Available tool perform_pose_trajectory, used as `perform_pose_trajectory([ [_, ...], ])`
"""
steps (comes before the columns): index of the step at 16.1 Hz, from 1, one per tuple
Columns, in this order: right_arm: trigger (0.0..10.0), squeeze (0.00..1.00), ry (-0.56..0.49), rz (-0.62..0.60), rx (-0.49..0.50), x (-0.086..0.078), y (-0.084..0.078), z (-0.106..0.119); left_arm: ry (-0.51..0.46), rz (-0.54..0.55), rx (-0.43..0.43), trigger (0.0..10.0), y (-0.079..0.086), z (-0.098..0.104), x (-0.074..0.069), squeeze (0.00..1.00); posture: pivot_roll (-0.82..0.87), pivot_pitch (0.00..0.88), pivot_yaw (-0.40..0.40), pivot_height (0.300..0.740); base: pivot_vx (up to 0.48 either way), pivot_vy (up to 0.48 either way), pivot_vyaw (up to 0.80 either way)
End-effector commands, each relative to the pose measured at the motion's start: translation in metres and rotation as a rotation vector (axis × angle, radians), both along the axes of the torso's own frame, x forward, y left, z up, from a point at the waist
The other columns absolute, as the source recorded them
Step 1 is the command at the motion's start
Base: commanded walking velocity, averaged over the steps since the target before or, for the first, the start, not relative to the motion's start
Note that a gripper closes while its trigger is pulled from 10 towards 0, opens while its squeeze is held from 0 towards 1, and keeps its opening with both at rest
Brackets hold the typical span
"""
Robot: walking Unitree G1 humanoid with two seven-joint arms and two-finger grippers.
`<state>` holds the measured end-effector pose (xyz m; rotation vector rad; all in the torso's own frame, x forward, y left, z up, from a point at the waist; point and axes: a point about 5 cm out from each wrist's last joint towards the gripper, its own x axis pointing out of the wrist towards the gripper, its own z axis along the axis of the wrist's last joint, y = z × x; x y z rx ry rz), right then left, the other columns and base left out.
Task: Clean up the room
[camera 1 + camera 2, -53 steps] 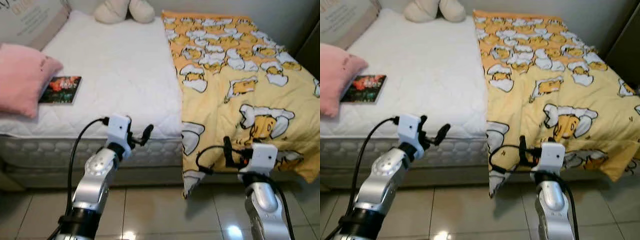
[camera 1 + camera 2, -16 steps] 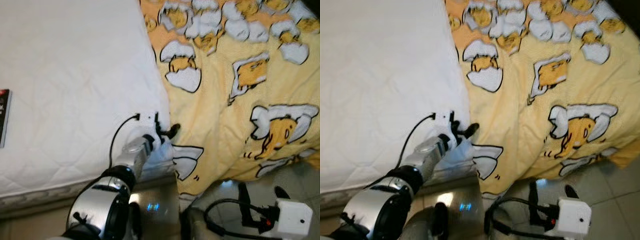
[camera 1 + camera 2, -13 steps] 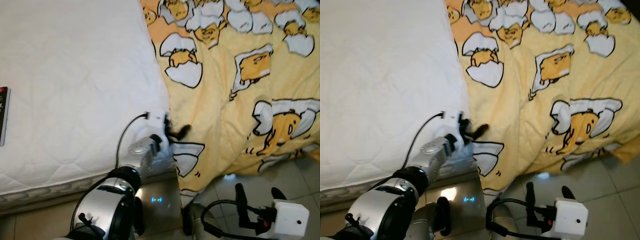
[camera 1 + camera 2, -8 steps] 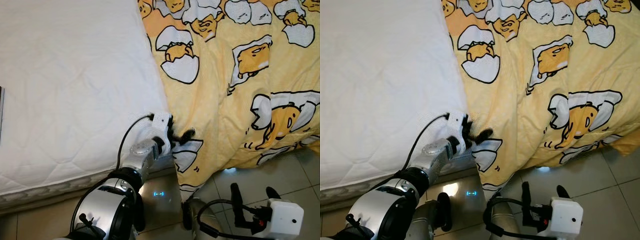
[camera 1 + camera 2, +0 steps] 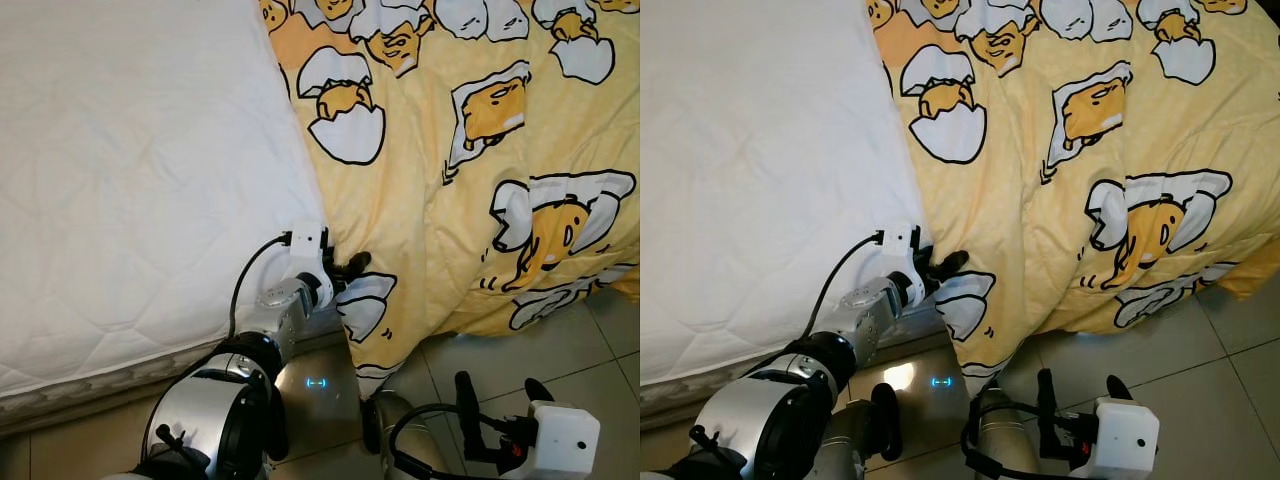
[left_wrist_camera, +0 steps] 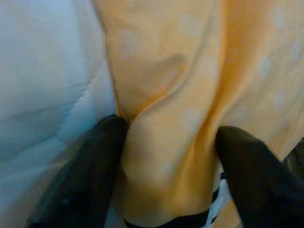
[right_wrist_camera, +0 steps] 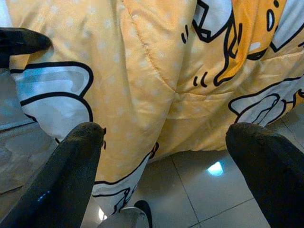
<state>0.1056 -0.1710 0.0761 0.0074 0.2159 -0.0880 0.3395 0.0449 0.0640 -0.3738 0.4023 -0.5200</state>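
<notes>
Left gripper [image 6: 166, 185]: jaws open, a fold of the yellow blanket [image 5: 470, 170] between them at the mattress [image 5: 130, 180] edge. Right gripper [image 7: 166, 190] open, idle. Blanket not yet spread

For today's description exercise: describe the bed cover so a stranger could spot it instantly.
On the white mattress, the blanket covers the right half and hangs over its edge toward the tiled floor. It is yellow, printed with cartoon eggs in cracked shells, unlike the plain mattress.
</notes>
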Motion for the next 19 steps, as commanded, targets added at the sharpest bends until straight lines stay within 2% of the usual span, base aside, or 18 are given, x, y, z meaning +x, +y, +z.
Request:
perform_pose_trajectory([
  [1,10.0,0.05,0.020,0.000,-0.002,-0.004,-0.001,0.000,0.113,-0.020,-0.041,0.0,-0.011,-0.018,-0.016,0.00,-0.24,0.367,0.010,0.740,0.000,0.000,0.00],
  [4,10.0,0.05,0.024,0.002,-0.002,-0.004,-0.001,-0.001,0.090,-0.063,-0.051,0.0,-0.013,-0.017,-0.016,0.00,-0.24,0.362,0.012,0.740,0.000,0.000,0.00],
  [6,10.0,0.05,0.026,0.008,-0.001,-0.002,0.000,-0.003,0.060,-0.095,-0.012,0.0,-0.011,-0.016,-0.016,0.00,-0.23,0.351,0.013,0.740,0.000,0.000,0.00],
  [9,10.0,0.04,0.031,0.028,0.002,0.000,0.001,-0.007,0.052,-0.105,0.045,0.0,0.005,-0.024,-0.018,0.00,-0.21,0.334,0.016,0.740,0.000,0.000,0.00],
  [10,10.0,0.05,0.032,0.034,0.004,0.002,0.002,-0.008,0.049,-0.110,0.086,0.0,0.018,-0.030,-0.020,0.00,-0.19,0.324,0.018,0.740,0.000,0.000,0.00],
  [13,10.0,0.05,0.034,0.046,0.008,0.005,0.003,-0.011,0.009,-0.121,0.195,0.0,0.042,-0.034,-0.020,0.00,-0.18,0.314,0.018,0.740,0.000,0.000,0.00],
  [15,10.0,0.05,0.033,0.052,0.011,0.006,0.003,-0.012,0.006,-0.086,0.209,0.0,0.061,-0.034,-0.018,0.00,-0.17,0.307,0.016,0.740,0.000,0.000,0.00],
  [17,10.0,0.04,0.032,0.055,0.010,0.007,0.003,-0.012,-0.002,-0.054,0.209,0.0,0.068,-0.032,-0.016,0.00,-0.17,0.308,0.015,0.740,0.000,0.000,0.00],
  [19,10.0,0.05,0.029,0.059,0.009,0.008,0.003,-0.012,-0.064,-0.095,0.172,0.0,0.061,-0.024,-0.013,0.00,-0.17,0.310,0.012,0.740,0.000,0.000,0.00],
])
